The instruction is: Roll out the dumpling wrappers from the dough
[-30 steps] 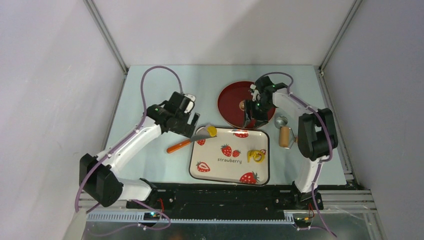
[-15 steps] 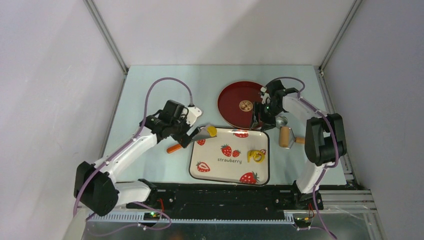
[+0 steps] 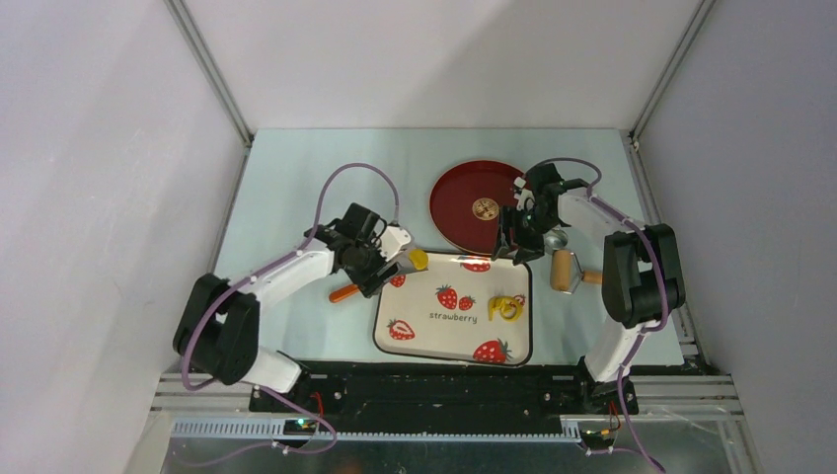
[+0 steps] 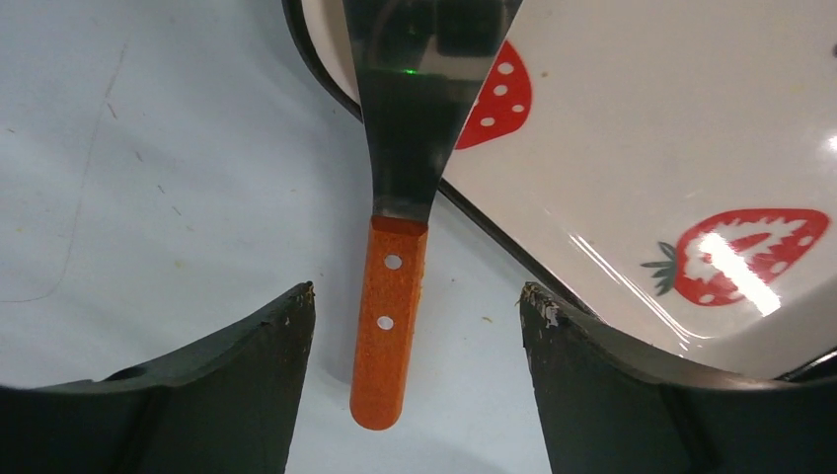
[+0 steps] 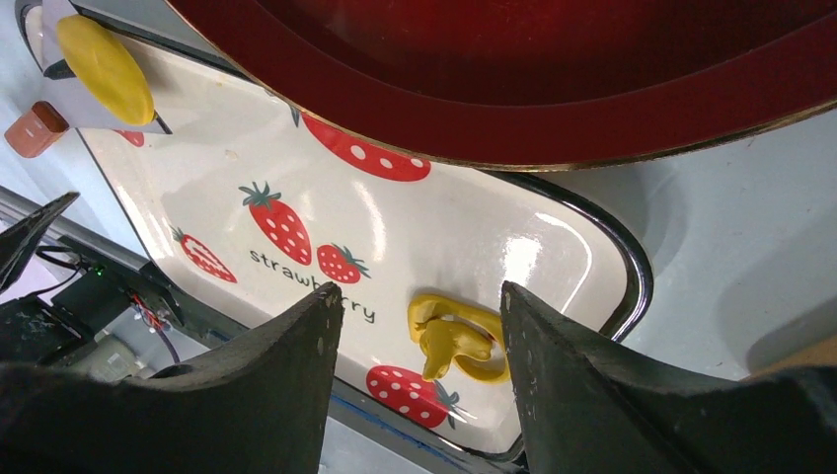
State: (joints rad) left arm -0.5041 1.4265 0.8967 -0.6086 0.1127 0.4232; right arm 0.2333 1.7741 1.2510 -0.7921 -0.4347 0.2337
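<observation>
Left tool (image 4: 417, 296), open, straddles the spatula handle (image 4: 390, 321) off the tray's (image 3: 439, 341) left edge; the dumpling wrapper (image 5: 104, 67) lies on the blade (image 4: 415, 109) at the tray's far-left corner. Right tool (image 5: 419, 296), open and empty, hangs over the tray's far edge, with the dough (image 5: 456, 339) on the tray's right side. The left wrist view crops the blade tip.

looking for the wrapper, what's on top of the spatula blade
A flat yellow dumpling wrapper lies on the spatula blade's tip, over the tray corner; the metal beneath it is hidden.
</observation>
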